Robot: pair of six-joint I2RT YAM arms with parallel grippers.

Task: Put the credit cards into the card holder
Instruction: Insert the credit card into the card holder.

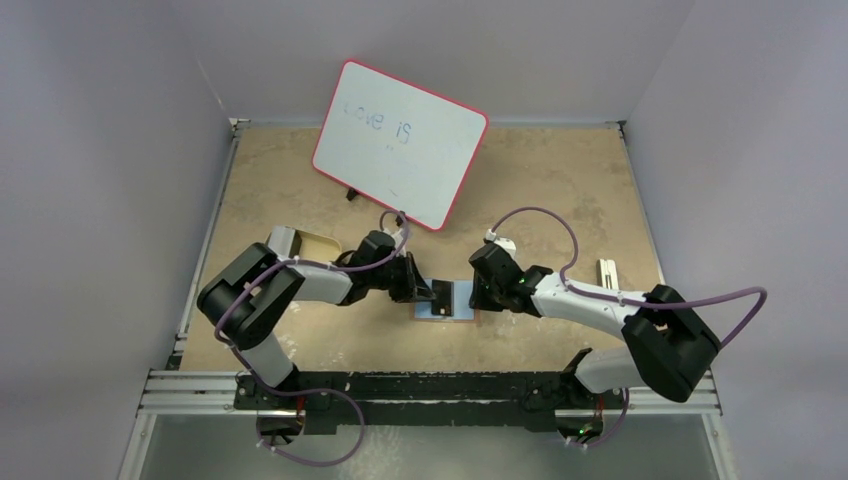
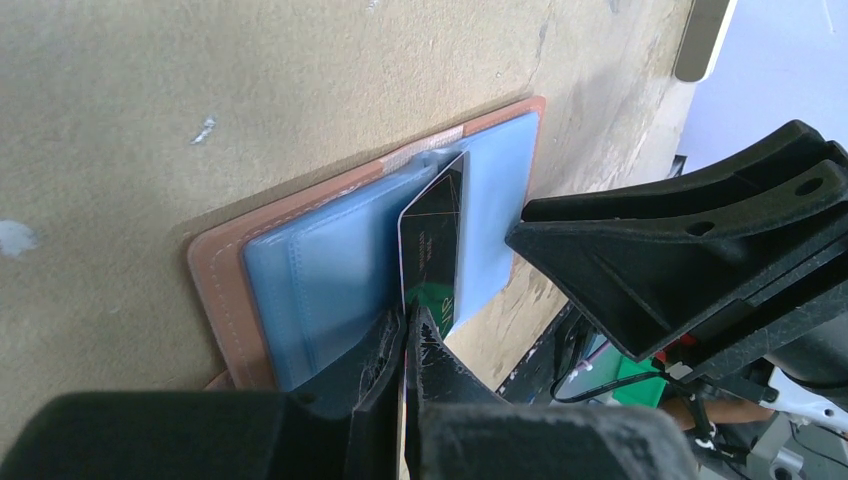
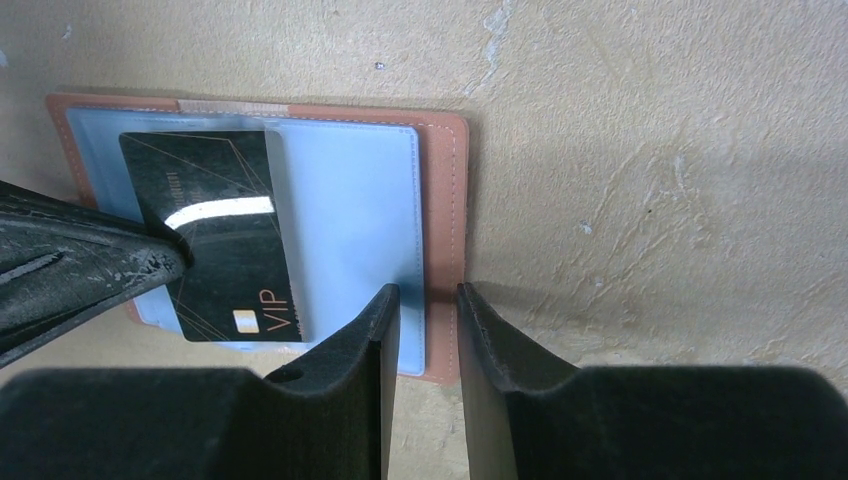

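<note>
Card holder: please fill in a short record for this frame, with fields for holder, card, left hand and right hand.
holder: lying open and flat on table, blue inside up
card: black, marked VIP, far end seems tucked into a clear pocket
left hand: shut on card's near edge
right hand: jaws apart, astride holder's edge; contact unclear

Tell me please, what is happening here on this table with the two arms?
The brown card holder lies open and flat on the table. The left hand is shut on a black card marked VIP and holds it over the blue inside, one end seemingly under a clear pocket. The right hand stands open over the holder's edge, apparently steadying it. The card is not yet fully in.
</note>
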